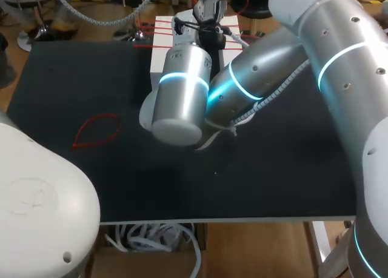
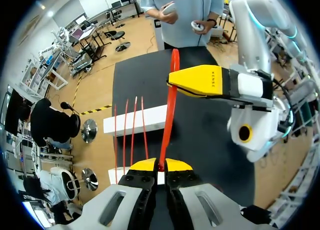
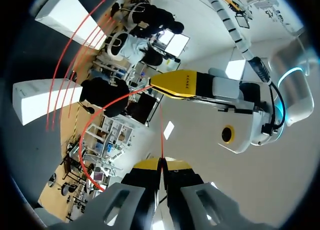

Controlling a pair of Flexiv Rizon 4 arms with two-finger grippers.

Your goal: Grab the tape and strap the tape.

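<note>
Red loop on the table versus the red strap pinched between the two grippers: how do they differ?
The red loop lies flat on the table, touched by nothing; the held strap is pinched by both the left gripper and the right gripper. The red loop closes into a teardrop; the held strap runs as an open curve between the grippers. Both are thin and red.

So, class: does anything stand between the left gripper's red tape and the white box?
Nothing visible does: the red tape, pinched in the left gripper, runs close by the white box, over bare black table.
</note>
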